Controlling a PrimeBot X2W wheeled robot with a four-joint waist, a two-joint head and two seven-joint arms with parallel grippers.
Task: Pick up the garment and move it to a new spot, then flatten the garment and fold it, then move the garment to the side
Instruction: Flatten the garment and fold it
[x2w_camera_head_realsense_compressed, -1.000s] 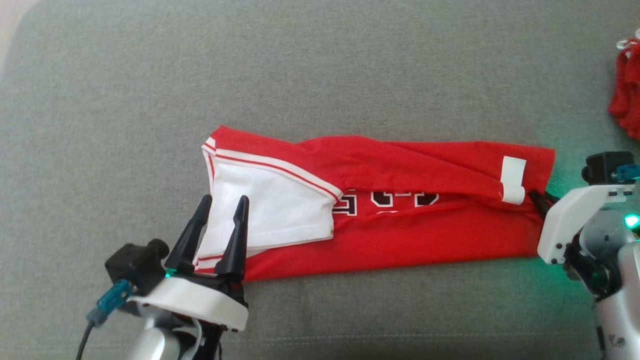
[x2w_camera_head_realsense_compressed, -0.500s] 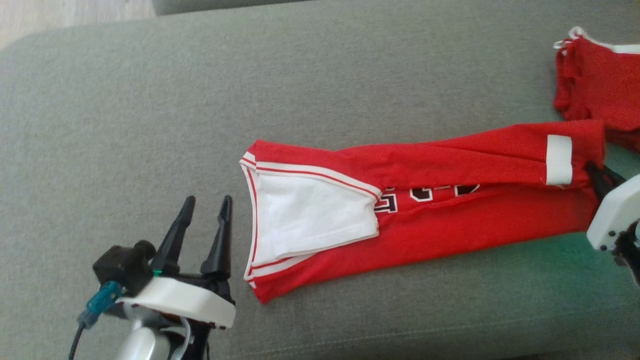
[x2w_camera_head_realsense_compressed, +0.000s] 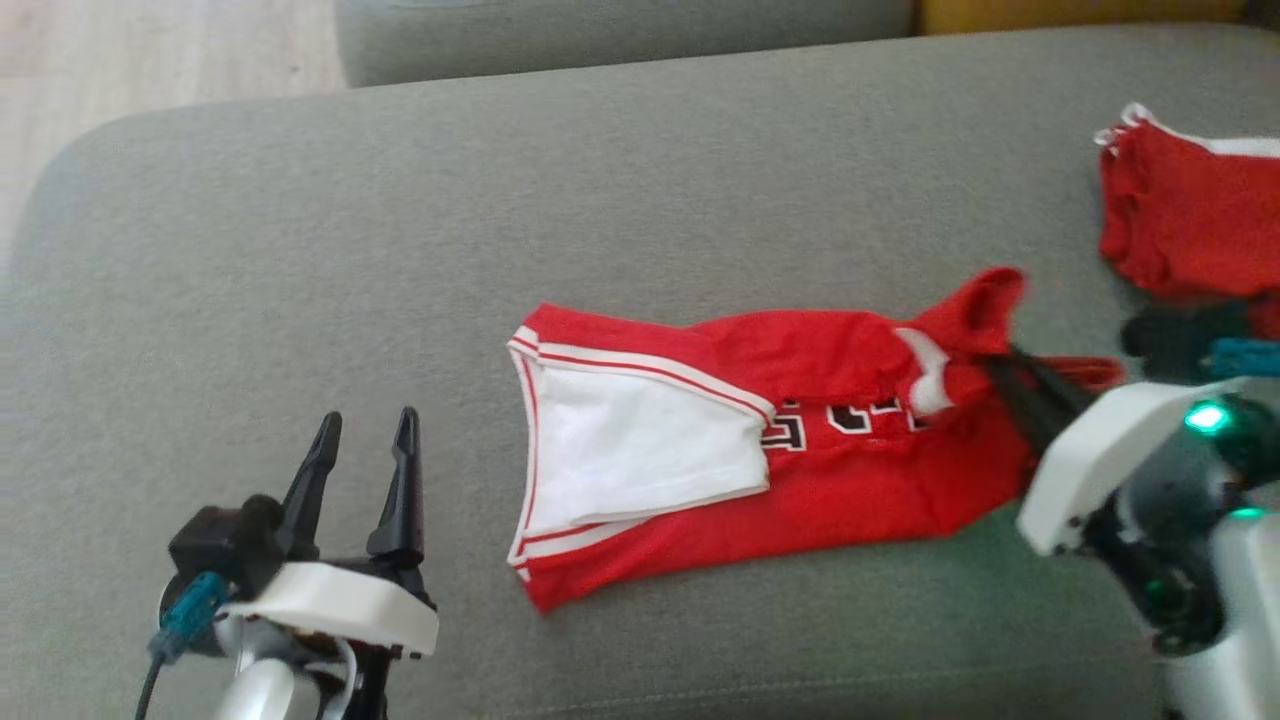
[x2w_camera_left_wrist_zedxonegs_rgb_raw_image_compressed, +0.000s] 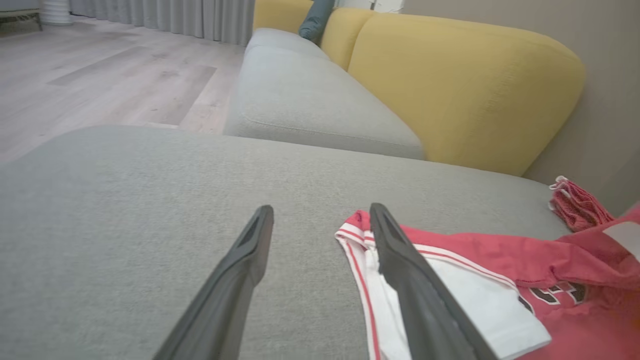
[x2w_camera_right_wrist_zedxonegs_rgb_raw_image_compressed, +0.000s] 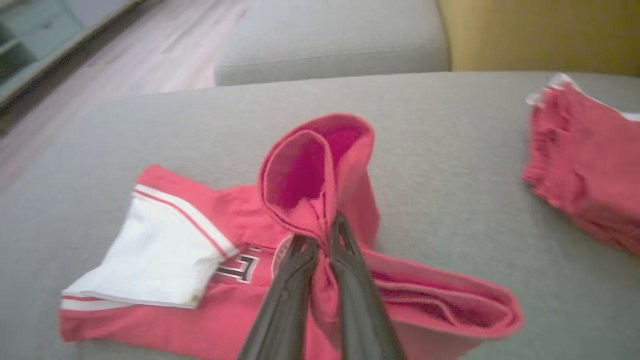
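second red cloth (x2w_camera_head_realsense_compressed: 1195, 215) cut off at right edge; jersey (x2w_camera_head_realsense_compressed: 830, 495) lettering (x2w_camera_head_realsense_compressed: 850, 418) half hidden under fold; right pincer (x2w_camera_head_realsense_compressed: 1003, 368) blurred

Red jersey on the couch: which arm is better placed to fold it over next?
Right, probably: the right claw is shut on the jersey's raised end; the left claw stands open, apart from it.

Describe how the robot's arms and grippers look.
The left gripper and right gripper each have two long, tapered black fingers on a white mount. A black camera block with a teal plug sits beside each; the left's trails a dark cable. Both forearms are silvery; the right wrist glows green.
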